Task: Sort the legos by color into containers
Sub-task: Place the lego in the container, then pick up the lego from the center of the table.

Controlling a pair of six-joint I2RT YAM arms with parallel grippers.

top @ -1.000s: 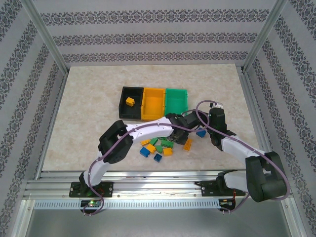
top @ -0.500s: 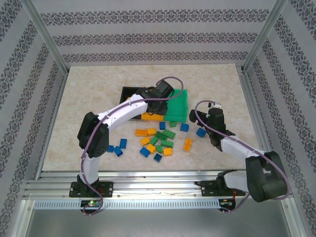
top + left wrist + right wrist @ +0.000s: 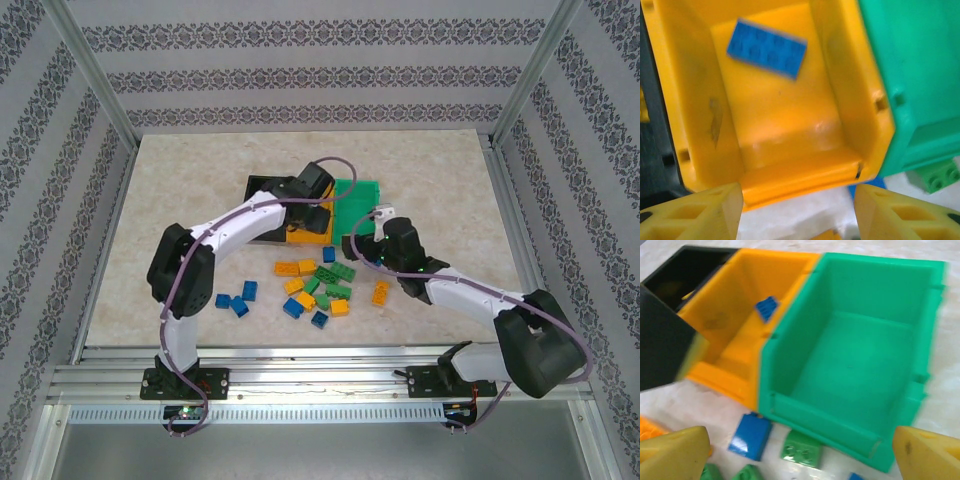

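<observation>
Looking down past the left gripper, its two yellow wedge-shaped fingers parted with nothing between them, onto the orange-yellow open-topped rectangular plastic bin. Inside, toward the far end: one flat blue studded plastic brick, turned at a slant, edges smeared by blur. Cannot tell whether resting on the floor or in mid-air. Joined on one side to the green plastic bin, on the other to the black plastic bin, cut off at the picture's edge, a dark strip with a scrap of yellow in it too small to name. Just off the green bin's near wall, on the pale marbled tabletop, a small green studded brick, partly cut off, and beside it a small blue brick, a mere sliver from the left wrist.

From above: left gripper over the orange-yellow bin, hiding much of it and of the black bin. Near the green bin's front, the right gripper, yellow fingers spread wide, holding nothing. At the left edge of its view a blurred black block, covering the orange-yellow bin's near corner. Loose scatter of yellow-orange, blue and green bricks on the table nearer the arm bases, three blue ones well off to the left, studs too small to count.
</observation>
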